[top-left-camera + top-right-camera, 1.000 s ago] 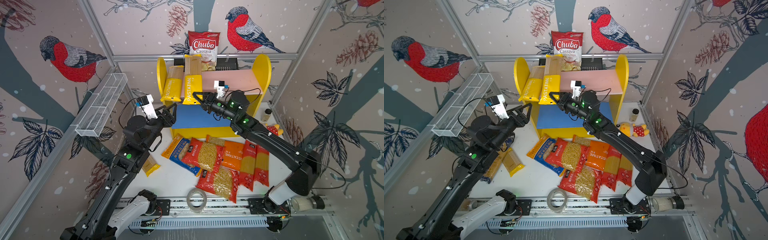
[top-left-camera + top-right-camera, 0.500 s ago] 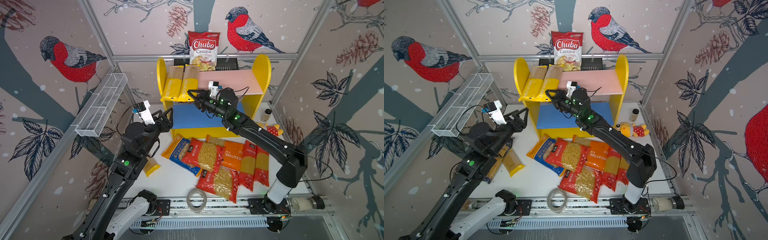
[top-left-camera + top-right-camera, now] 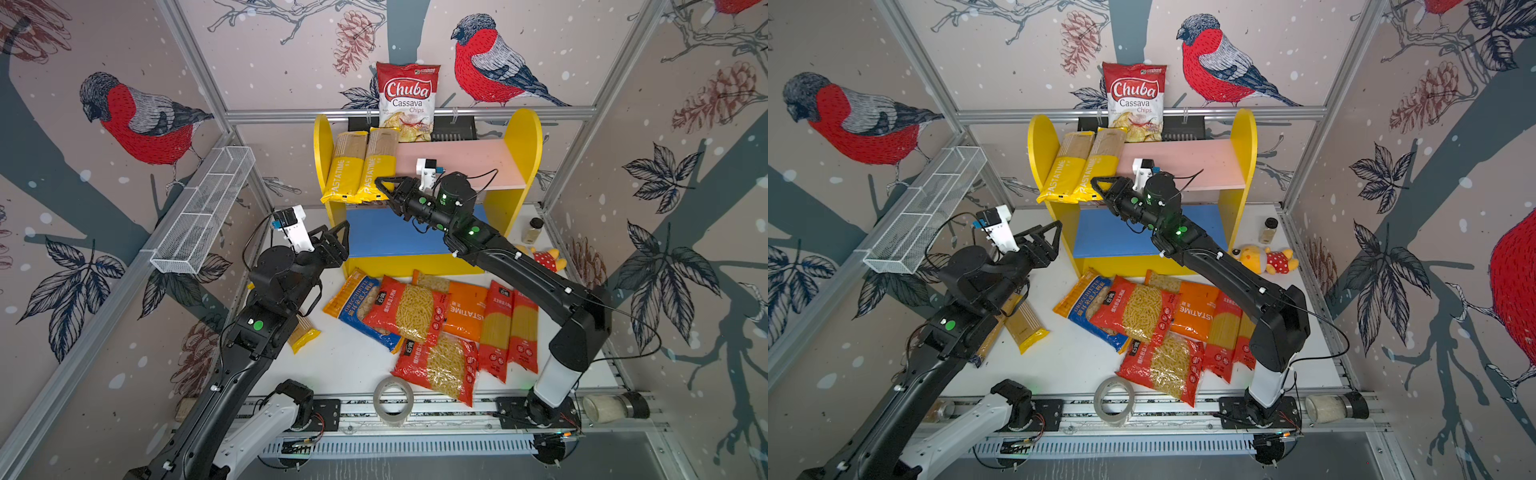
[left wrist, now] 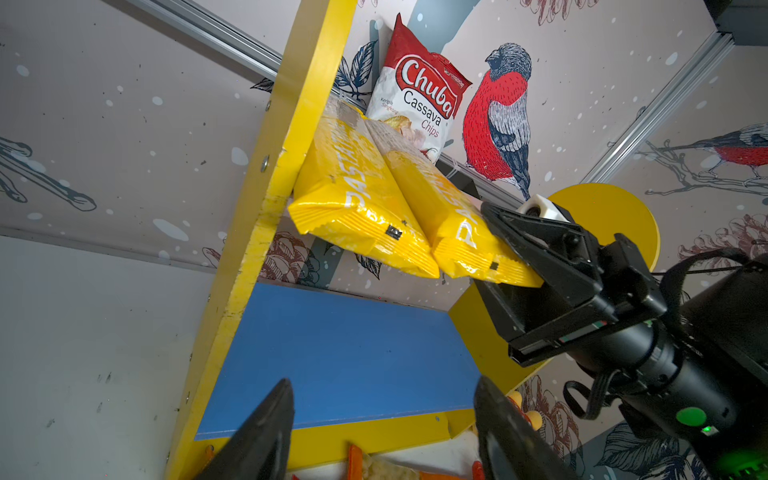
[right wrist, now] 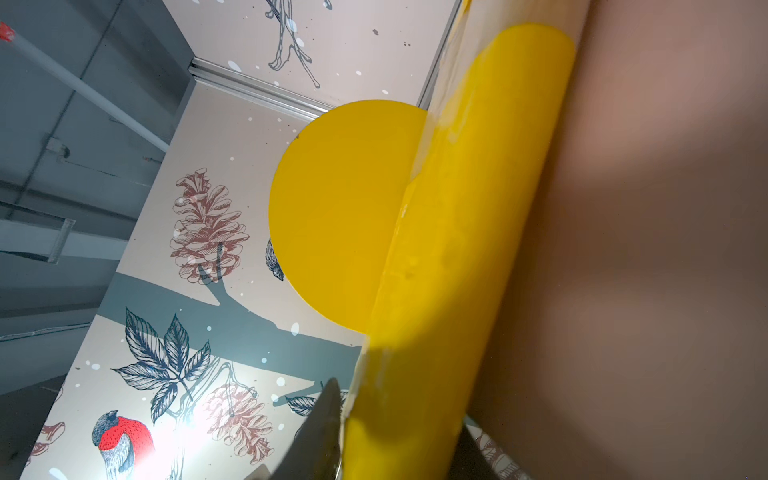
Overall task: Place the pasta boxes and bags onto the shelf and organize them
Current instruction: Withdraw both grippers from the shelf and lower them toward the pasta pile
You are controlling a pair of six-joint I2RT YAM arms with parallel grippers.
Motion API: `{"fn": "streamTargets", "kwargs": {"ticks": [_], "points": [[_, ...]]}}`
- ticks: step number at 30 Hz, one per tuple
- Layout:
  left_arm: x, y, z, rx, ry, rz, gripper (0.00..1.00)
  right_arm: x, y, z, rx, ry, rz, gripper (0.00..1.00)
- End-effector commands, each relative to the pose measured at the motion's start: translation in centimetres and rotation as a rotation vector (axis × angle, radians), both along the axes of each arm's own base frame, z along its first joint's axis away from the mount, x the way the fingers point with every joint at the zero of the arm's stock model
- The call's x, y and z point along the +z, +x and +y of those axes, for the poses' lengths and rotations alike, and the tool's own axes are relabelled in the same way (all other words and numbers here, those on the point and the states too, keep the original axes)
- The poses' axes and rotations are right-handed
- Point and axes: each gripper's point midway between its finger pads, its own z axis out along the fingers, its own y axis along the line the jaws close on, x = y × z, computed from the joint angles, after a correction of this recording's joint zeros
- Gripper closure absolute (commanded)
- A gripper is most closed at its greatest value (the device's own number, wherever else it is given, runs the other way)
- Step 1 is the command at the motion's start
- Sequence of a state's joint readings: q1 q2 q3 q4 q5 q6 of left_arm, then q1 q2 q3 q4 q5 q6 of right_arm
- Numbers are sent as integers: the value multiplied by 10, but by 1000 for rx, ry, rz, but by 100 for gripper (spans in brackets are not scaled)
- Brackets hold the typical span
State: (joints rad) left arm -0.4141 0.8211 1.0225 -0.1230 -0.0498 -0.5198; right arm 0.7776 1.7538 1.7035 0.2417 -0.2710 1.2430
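Note:
The shelf [image 3: 519, 166] [image 3: 1042, 153] has a pink upper board [image 3: 465, 158] and a blue lower board [image 4: 332, 349]. Two long yellow PASTATIME packs [image 3: 347, 170] [image 3: 376, 166] lie side by side on the upper board, overhanging its front. My right gripper [image 3: 382, 191] [image 5: 399, 407] stands open around the front end of the inner pack [image 5: 457, 249]. Beside the shelf's left panel, my left gripper [image 3: 343, 241] [image 4: 384, 380] is open and empty. On the table lie a blue-orange bag [image 3: 353, 299], red bags [image 3: 407, 311], an orange bag [image 3: 465, 311] and red spaghetti packs [image 3: 496, 328]. A yellow pack [image 3: 1025, 324] lies partly under my left arm.
A Chuba chips bag [image 3: 407, 99] stands behind the shelf's upper board. The wire basket [image 3: 203, 216] hangs on the left wall. A tape roll [image 3: 392, 399] lies at the front edge. A plush toy [image 3: 544, 257] and a spice jar [image 3: 534, 228] sit right of the shelf.
The right gripper has laid the second yellow pack flat beside the first on the upper board, and its jaws have widened. The left arm has barely shifted.

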Motion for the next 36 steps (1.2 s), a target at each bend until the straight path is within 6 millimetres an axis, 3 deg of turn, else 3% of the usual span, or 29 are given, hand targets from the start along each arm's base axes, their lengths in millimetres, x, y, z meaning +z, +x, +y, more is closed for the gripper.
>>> {"fn": "streamTargets", "kwargs": {"ticks": [1, 5, 10, 13, 17, 23, 26, 31, 36], "points": [[0, -2, 2, 5, 5, -6, 32, 15, -9, 0, 32, 9, -79, 58], [-6, 0, 3, 14, 15, 4, 32, 18, -16, -8, 22, -5, -114, 47], [-7, 3, -3, -9, 3, 7, 32, 13, -17, -9, 35, -20, -115, 44], [-10, 1, 2, 11, 15, 21, 32, 5, -23, -12, 51, -30, -122, 34], [-36, -2, 12, 55, 53, 76, 30, 4, -43, -22, 72, -65, -198, 19], [-77, -4, 22, 110, 33, 171, 30, -11, -67, -45, 55, -105, -258, 17], [-110, -8, 36, 189, 6, 252, 30, -28, -85, -52, 67, -131, -280, 17], [-166, -22, 62, 334, -74, 390, 29, -79, -109, -57, 76, -221, -262, 18], [-210, -31, 79, 429, -141, 460, 27, -134, -132, -42, 108, -397, -288, 21]]}}
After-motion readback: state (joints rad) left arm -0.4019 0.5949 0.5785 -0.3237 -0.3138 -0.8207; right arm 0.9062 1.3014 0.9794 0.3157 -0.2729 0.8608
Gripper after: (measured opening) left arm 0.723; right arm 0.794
